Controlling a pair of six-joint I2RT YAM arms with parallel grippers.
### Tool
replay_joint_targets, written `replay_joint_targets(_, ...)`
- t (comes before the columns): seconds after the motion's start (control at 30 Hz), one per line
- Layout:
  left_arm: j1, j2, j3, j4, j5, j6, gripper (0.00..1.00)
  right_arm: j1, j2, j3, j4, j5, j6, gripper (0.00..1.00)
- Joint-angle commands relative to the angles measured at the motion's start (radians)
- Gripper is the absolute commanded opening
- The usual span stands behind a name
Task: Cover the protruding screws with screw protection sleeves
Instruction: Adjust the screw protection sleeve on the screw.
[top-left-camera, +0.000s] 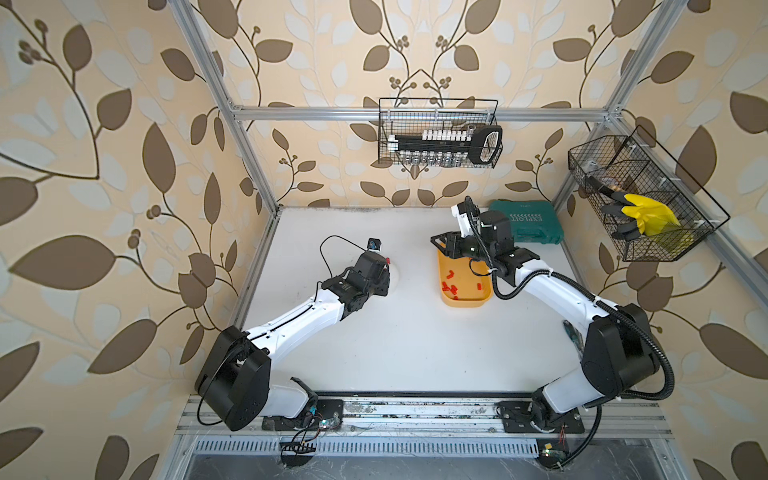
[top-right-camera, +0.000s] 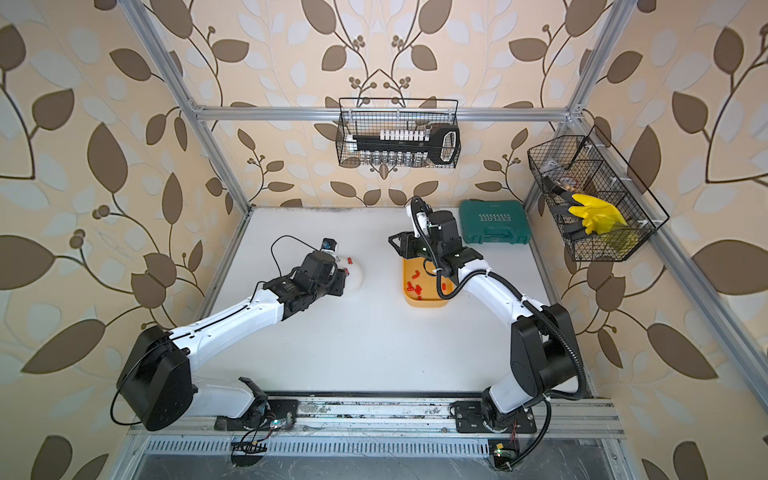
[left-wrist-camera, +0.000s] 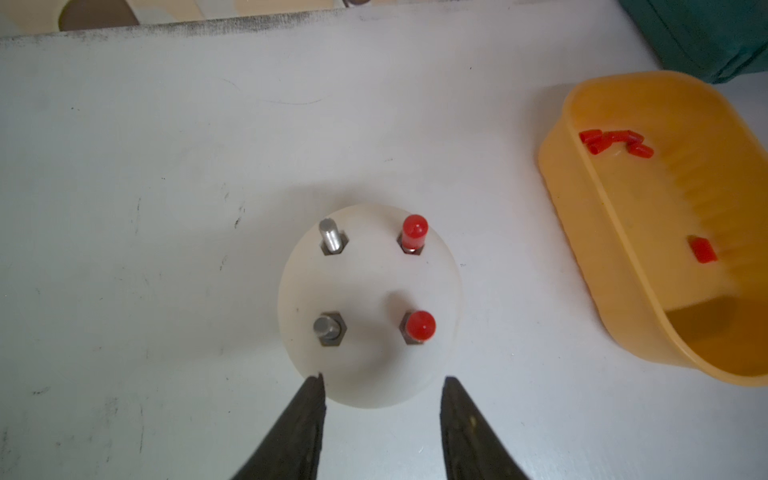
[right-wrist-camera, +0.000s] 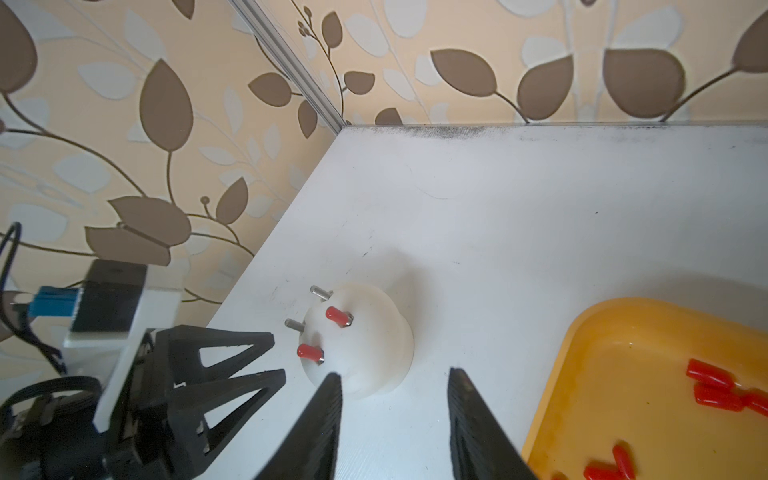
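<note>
We reckon we're halfway on this one. Nearest us, the left gripper hangs over the near edge of the fist-sized white plastic dome on the left of the white tabletop, jaws spread with nothing between them. Four short grey metal protruding screws stick up from the dome. The two on the right, tray side wear red-orange plastic screw protection sleeves, and the two on the left are bare. So the step in hand looks like fetching sleeve number three. Over on the right, the right gripper hovers about the far end of the shallow yellow-orange plastic tray, fingers apart and empty too. The spare sleeves lie flat on the tray floor, a few bunched together, so we'd go for the lone sleeve sitting apart. It calls for a fine pinch across the cap's side, then tipping it open end down and lining it up dead over a bare pin. What's in the way: the left gripper parked over the dome crowds any approach from the right arm, and the capped screws stand between the tray and the bare ones. Farther back, a dark green plastic tool case sits in the far right corner, well clear. A black wire basket of tools hangs on the far wall, and another wire basket with a yellow rubber glove hangs on the right wall.
</note>
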Motion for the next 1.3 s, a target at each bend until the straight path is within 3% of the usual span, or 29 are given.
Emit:
replay_joint_targets(0.0,0.004,-0.045,0.062,0.014,-0.011,0.025,0.49,0.005,-0.035,-0.021,0.018,0.005,-0.014,0.43)
replay_joint_targets(0.27,0.021,0.061,0.092,0.026,0.003,0.020,0.48,0.005,-0.051,-0.029,0.028,0.001,-0.016,0.44)
replay_joint_targets(0.8,0.021,0.093,0.022,0.056,-0.040,0.014,0.47,0.005,-0.072,-0.043,0.043,-0.005,-0.014,0.45)
replay_joint_targets(1.03,0.021,0.066,0.053,0.031,-0.049,0.015,0.49,0.005,-0.071,-0.044,0.049,-0.005,-0.013,0.45)
replay_joint_targets(1.27,0.021,0.140,0.067,0.018,-0.067,0.020,0.48,0.005,-0.079,-0.052,0.057,-0.007,-0.013,0.45)
